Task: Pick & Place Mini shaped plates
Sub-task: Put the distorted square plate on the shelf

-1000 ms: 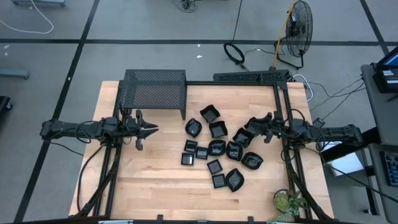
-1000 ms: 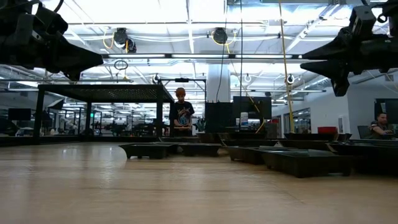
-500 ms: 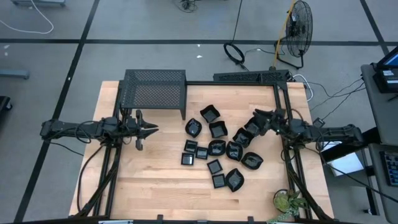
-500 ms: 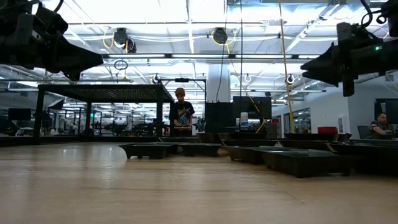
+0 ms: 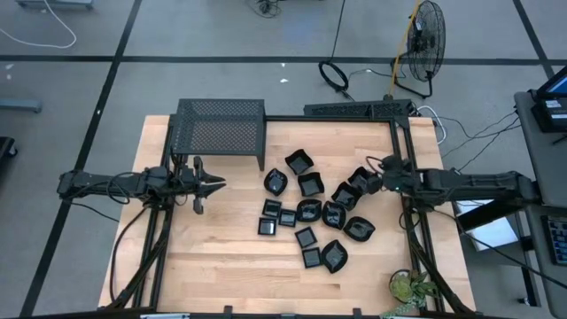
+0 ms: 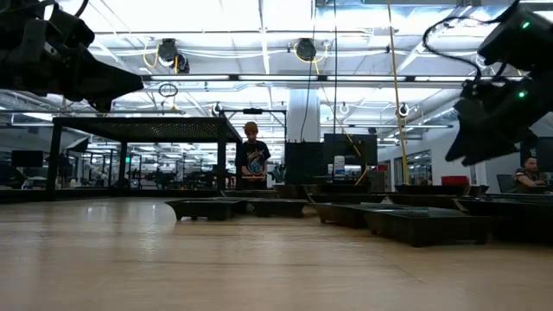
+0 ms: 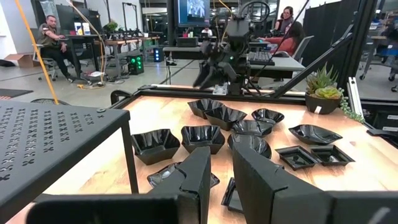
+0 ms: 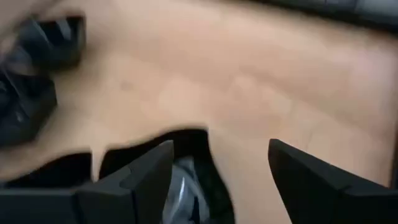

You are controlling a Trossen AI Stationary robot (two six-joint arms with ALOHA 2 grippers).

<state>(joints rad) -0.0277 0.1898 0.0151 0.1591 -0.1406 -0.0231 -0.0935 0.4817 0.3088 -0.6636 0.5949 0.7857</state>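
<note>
Several mini shaped plates [image 5: 306, 208], small glossy black dishes, lie bottom down in a loose cluster on the wooden table, right of centre; they also show in the left wrist view [image 7: 249, 127]. My right gripper [image 5: 361, 183] hangs open over the cluster's right side and slants down. One plate [image 8: 186, 180] shows below, between its fingers; in the low view the gripper [image 6: 471, 142] is above the plates. My left gripper [image 5: 217, 184] waits level at the table's left, its fingers [image 7: 199, 174] a narrow gap apart with nothing between them.
A black mesh rack [image 5: 220, 133] stands at the table's far left, close beside my left gripper. Black frame rails [image 5: 403, 151] run along the right side. A potted plant [image 5: 409, 288] sits at the near right corner. Bare wood [image 5: 204, 257] lies near left. A person [image 6: 252, 160] stands beyond the table.
My right gripper has tipped from level to slanting down toward the plates on the cluster's right side, and its wrist has rolled somewhat. The plates have not moved.
</note>
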